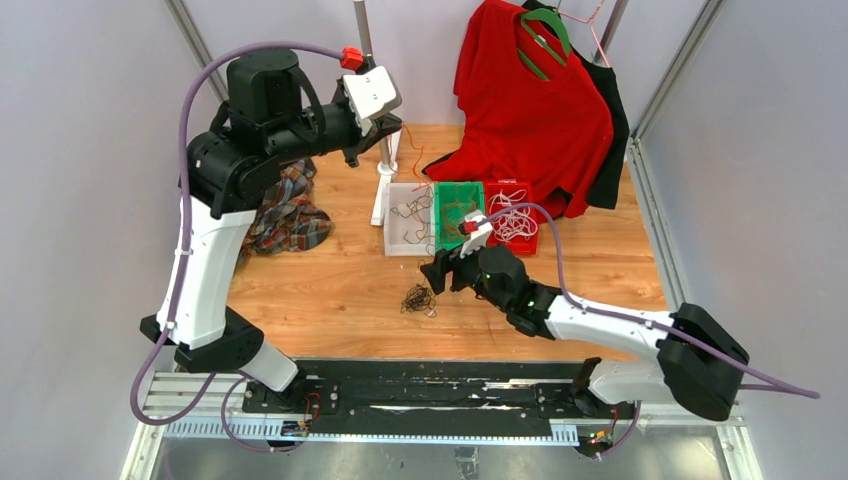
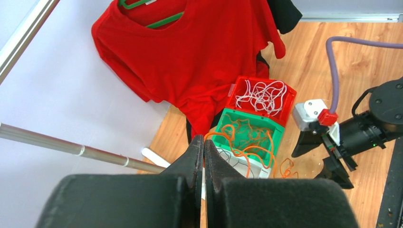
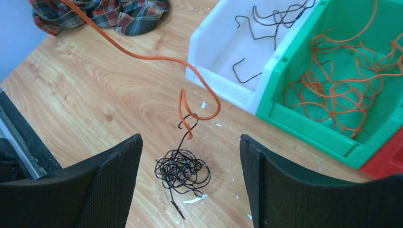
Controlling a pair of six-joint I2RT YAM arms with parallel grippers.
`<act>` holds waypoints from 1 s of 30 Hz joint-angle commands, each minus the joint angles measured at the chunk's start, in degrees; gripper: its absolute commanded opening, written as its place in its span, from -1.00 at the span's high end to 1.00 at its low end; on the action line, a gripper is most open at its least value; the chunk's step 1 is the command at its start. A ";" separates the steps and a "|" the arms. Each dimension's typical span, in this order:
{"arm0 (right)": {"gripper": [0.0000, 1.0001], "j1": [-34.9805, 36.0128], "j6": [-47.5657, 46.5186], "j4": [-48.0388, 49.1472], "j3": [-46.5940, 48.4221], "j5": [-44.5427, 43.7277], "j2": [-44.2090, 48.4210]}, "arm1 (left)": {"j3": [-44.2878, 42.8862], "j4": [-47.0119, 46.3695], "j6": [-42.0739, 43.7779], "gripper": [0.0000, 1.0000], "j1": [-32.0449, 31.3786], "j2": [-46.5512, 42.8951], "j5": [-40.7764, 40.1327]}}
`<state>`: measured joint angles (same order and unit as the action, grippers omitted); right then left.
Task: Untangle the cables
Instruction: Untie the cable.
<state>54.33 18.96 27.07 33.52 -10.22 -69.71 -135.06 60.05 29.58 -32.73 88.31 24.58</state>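
My right claw (image 3: 190, 138), wide open and empty, hangs directly over the black cable tangle (image 3: 183, 170) on the bench (image 3: 71, 95) at lower centre, while my more distant left claw (image 2: 204, 142), pinched shut, holds the orange cable (image 3: 142, 56) dangling free, running upper left.

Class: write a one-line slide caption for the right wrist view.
Open right gripper frames a tangled black wire ball and a dangling orange cable.
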 commanded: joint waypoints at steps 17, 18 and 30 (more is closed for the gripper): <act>-0.38 1.44 5.85 11.17 2.11 6.35 -16.77 | 0.24 -1.58 -0.14 0.99 -0.49 -2.09 -0.72; -0.35 1.67 5.88 11.35 2.16 6.26 -17.22 | 0.24 -1.58 -0.13 0.99 -0.49 -2.17 -0.67; -0.18 3.19 6.13 12.64 1.58 5.83 -20.52 | 0.33 -1.60 0.04 0.99 -0.54 -2.64 -0.99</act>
<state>56.58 24.47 37.65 35.09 -4.14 -89.47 -134.61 60.05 29.58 -32.73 87.09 24.12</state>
